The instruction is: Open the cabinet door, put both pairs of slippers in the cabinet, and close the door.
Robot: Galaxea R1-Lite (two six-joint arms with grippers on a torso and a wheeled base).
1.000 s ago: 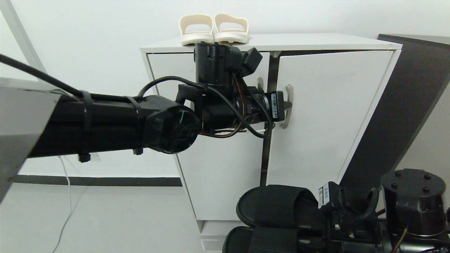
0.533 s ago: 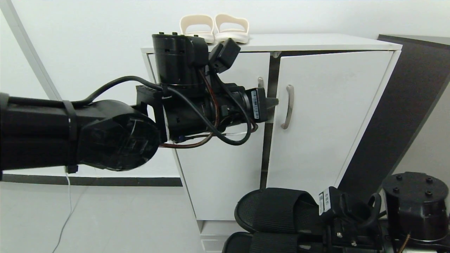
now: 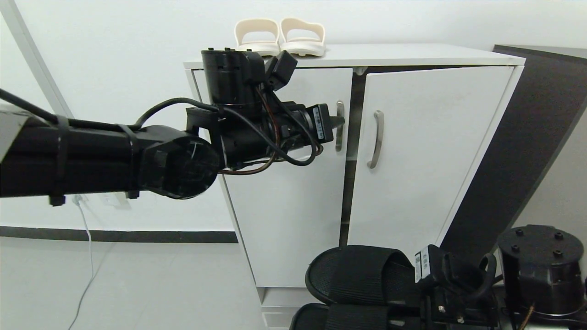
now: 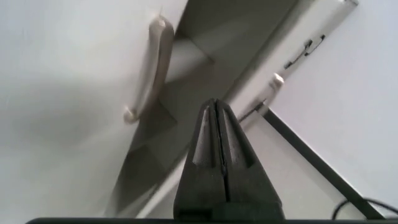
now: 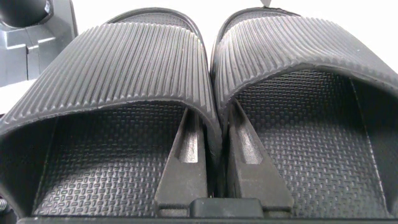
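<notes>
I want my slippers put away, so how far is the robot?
Done: the right door looks ajar, a dark gap beside it. In hand: the right gripper pinches the black slippers, and the shut left gripper is at the left door handle. Left: both pairs must go inside, the cream slippers lie on the cabinet top, then the door gets closed.

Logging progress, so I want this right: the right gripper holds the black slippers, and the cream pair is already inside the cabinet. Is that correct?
Not quite. The right gripper does hold the black slippers, but the cream pair sits on top of the cabinet, not inside it. The head view shows this.
</notes>
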